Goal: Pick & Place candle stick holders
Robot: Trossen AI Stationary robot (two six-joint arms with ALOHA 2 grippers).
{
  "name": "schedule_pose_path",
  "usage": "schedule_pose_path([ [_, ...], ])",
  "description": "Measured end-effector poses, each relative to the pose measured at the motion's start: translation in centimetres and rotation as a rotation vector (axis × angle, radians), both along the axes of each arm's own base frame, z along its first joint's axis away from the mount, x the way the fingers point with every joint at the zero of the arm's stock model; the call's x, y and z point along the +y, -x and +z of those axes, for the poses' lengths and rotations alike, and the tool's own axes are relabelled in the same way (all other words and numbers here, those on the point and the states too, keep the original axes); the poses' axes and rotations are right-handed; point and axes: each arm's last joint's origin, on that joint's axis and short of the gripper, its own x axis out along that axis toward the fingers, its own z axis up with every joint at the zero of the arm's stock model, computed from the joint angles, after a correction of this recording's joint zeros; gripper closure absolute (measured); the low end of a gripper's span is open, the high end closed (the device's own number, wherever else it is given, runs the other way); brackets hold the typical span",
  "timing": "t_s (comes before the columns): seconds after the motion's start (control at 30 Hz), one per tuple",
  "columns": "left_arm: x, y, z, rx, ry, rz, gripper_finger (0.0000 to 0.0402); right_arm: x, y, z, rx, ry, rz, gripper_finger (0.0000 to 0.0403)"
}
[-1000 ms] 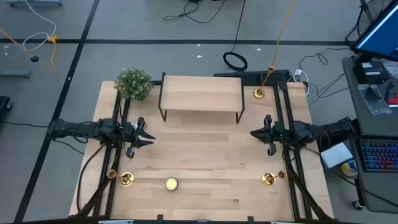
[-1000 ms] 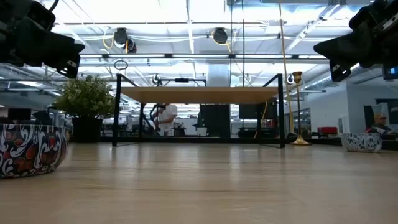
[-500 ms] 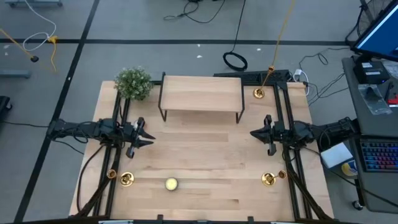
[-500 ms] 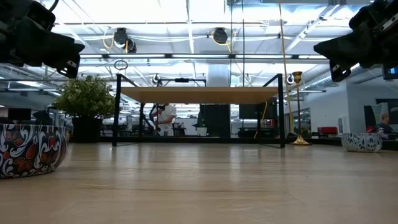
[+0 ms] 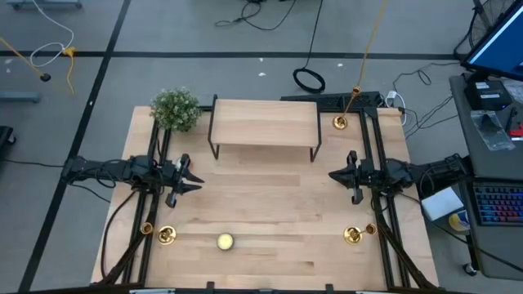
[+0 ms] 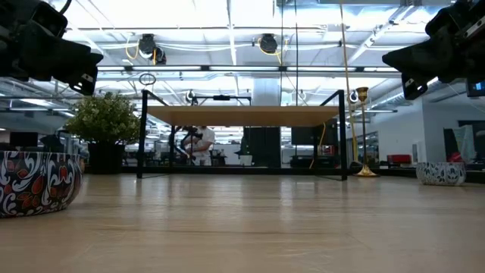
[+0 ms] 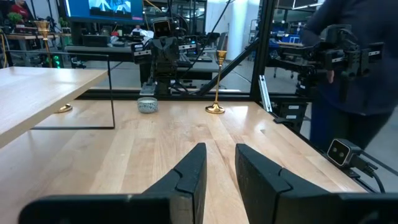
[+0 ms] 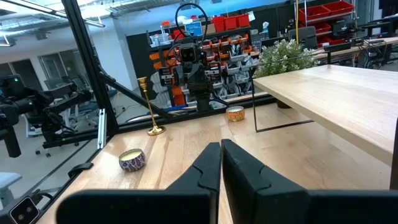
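Observation:
Three gold candle stick holders stand upright on their round bases on the wooden table [image 5: 261, 204]: one near left [image 5: 166, 236] [image 8: 150, 106], one near right [image 5: 353, 235] [image 7: 216, 82], and a tall one at the far right corner [image 5: 339, 122] [image 6: 363, 133]. My left gripper [image 5: 197, 180] [image 7: 221, 163] hovers level over the table's left side, its fingers a little apart with nothing between them. My right gripper [image 5: 332, 174] [image 8: 221, 149] hovers level over the right side, shut and empty. Both point toward the table's middle.
A low wooden shelf on thin black legs [image 5: 264, 121] stands at the far middle, with a green bushy plant [image 5: 176, 109] at the far left. A round candle tin [image 5: 225, 241] sits near the front edge. Patterned tins [image 6: 38, 182] [image 6: 439, 173] show at both sides. Bare wood lies between the grippers.

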Motion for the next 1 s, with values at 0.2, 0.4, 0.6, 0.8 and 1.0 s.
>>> schedule_pose_path([
  [0.2,0.0,0.0,0.0,0.000,0.000,0.000,0.0316,0.0,0.0,0.0,0.000,0.000,0.000,0.0394],
  [0.4,0.0,0.0,0.0,0.000,0.000,0.000,0.0316,0.0,0.0,0.0,0.000,0.000,0.000,0.0394],
  [0.6,0.0,0.0,0.0,0.000,0.000,0.000,0.0316,0.0,0.0,0.0,0.000,0.000,0.000,0.0394],
  [0.8,0.0,0.0,0.0,0.000,0.000,0.000,0.0316,0.0,0.0,0.2,-0.025,-0.005,-0.001,0.0394],
  [1.0,0.0,0.0,0.0,0.001,0.000,0.000,0.0316,-0.4,0.2,1.1,-0.119,-0.128,-0.105,0.0395],
])
